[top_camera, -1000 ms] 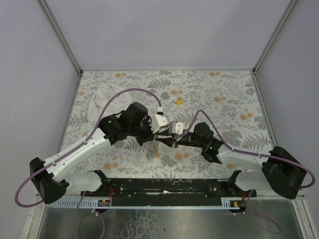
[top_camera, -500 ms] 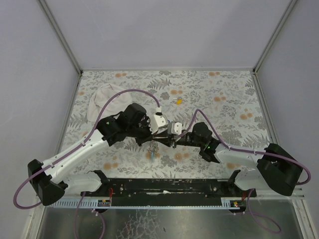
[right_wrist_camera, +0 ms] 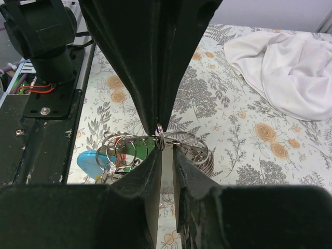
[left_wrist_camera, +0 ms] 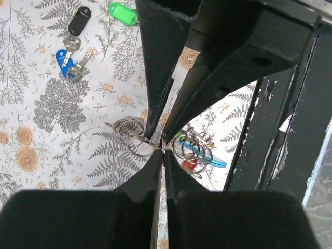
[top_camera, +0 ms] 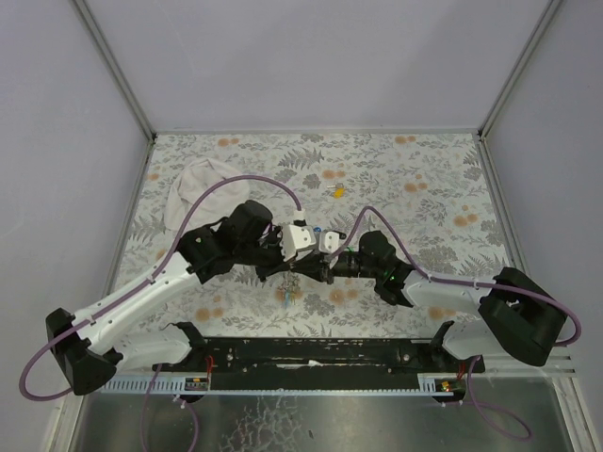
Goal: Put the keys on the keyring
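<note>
My left fingers (left_wrist_camera: 137,179) are clenched on a small silver split ring (right_wrist_camera: 160,136) of the grey coiled keyring (left_wrist_camera: 197,150), which is bunched just beneath. My right fingers (right_wrist_camera: 194,176) face them tip to tip, a slit apart around that ring; I cannot tell whether they grip it. The green-headed key (left_wrist_camera: 122,12), black-headed key (left_wrist_camera: 79,22) and blue-headed key (left_wrist_camera: 63,61) lie close together on the floral table (left_wrist_camera: 52,129).

Centre of top view was jammed: left gripper (left_wrist_camera: 162,152) and right gripper (right_wrist_camera: 167,153) stood tip to tip over the keyring (top_camera: 288,285), with no way between. White cloth (top_camera: 193,188) filled the upper left. Yellow key (top_camera: 337,191) lay upper centre. Left arm (top_camera: 151,282) barred the lower left, right arm (top_camera: 452,297) the lower right. Table (top_camera: 443,202) upper right was bare and passable.
</note>
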`<state>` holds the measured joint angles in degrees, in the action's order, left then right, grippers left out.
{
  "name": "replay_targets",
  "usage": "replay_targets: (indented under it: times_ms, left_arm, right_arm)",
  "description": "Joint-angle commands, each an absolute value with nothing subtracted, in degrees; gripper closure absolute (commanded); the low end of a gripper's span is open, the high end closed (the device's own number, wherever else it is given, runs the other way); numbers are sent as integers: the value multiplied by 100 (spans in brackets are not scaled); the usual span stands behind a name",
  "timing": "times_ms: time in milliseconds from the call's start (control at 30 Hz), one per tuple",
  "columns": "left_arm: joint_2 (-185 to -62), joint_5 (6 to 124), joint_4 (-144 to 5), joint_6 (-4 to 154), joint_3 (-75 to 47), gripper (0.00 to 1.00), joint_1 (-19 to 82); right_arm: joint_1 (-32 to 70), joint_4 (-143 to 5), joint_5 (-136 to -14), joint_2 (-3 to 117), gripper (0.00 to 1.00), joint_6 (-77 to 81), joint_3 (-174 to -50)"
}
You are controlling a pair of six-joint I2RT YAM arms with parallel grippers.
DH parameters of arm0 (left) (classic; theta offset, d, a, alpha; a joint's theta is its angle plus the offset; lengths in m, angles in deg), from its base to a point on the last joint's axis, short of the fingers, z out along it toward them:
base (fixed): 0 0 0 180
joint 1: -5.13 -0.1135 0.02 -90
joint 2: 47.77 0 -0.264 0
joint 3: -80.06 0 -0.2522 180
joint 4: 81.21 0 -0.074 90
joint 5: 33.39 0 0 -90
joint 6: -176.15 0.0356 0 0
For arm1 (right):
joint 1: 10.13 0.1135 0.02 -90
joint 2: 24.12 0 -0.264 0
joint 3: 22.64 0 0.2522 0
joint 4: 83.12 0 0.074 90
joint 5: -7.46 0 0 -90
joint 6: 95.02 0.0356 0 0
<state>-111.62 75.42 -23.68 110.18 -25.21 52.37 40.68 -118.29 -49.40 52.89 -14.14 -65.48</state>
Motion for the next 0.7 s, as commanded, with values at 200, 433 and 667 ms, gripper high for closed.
replay_targets:
  times_ms: [200,433,667]
  left_arm:
    - [-11261,7559,-2769,11157,-2476,100,5286]
    - [-11401,7462,-2603,11143,-2301,100,5286]
    - [-11410,7546,-2598,11150,-2271,100,5286]
  right_arm:
    - [3966,-12161,-4730,5012,76,-1164,-6583]
    - [3939,-12209,-4625,4797,73,-1074,-6523]
    - [3928,-12175,-4420,4943,75,-959,-6647]
